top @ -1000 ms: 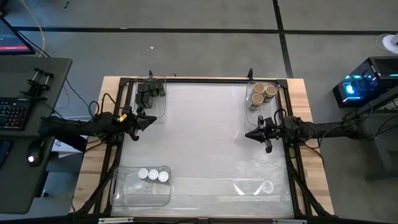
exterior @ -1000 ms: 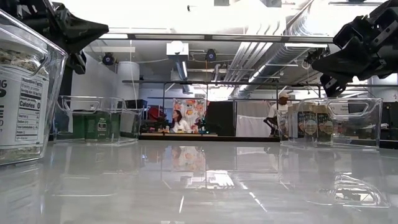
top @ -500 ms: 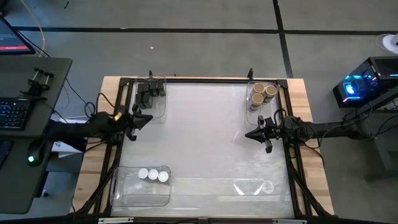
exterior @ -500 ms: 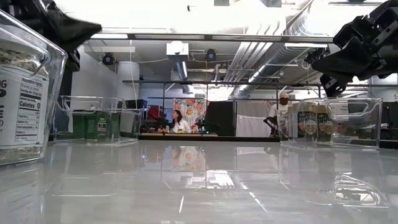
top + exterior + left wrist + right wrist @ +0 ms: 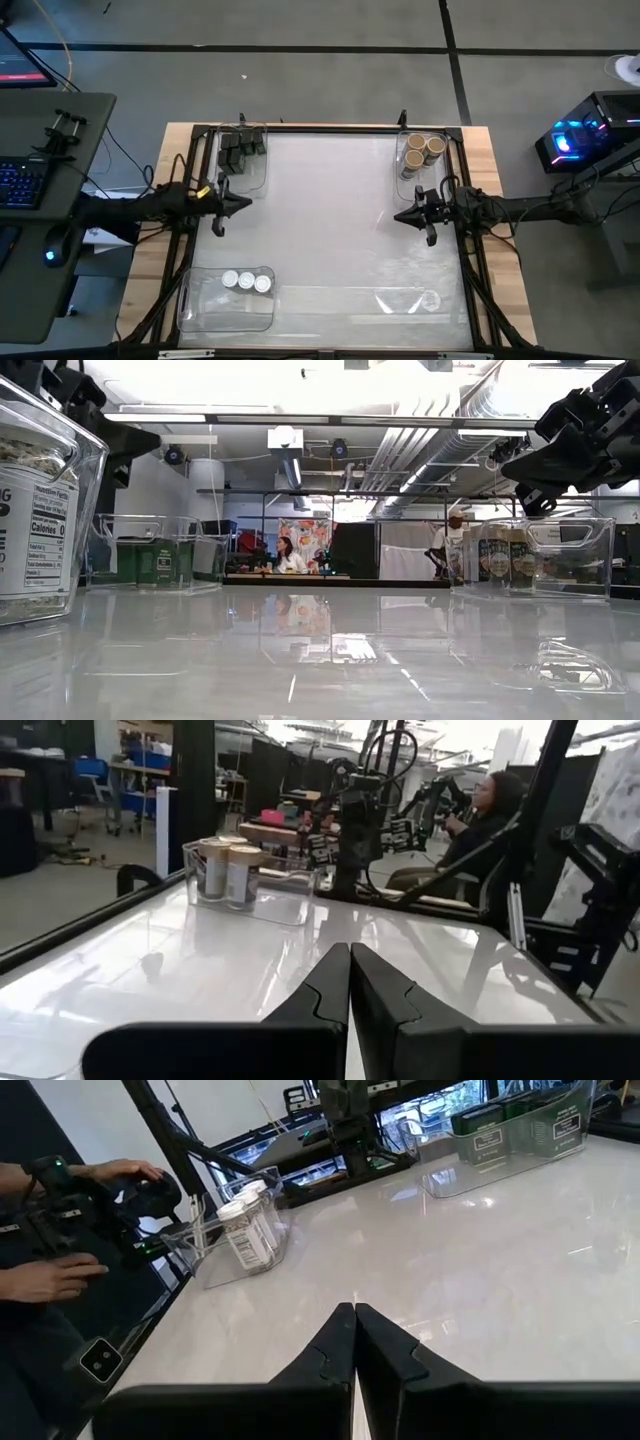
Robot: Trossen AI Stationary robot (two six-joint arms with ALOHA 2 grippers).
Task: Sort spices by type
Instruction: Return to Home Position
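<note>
left claw (image 5: 236, 203), right claw (image 5: 400, 216), both closed

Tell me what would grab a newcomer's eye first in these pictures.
The sorted spices stand out: black boxy containers in the top-left bin, tan-topped jars in the top-right bin, white-topped jars in the bottom-left bin. Both arms hover over the glossy white table, the left gripper and right gripper shut, at its left and right edges.

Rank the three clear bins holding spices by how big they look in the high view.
1. Largest: the lower-left bin with white-topped jars.
2. Then the upper-left bin with black boxes and the upper-right bin with tan-topped jars: they look about alike, so no ranking between them.
</note>
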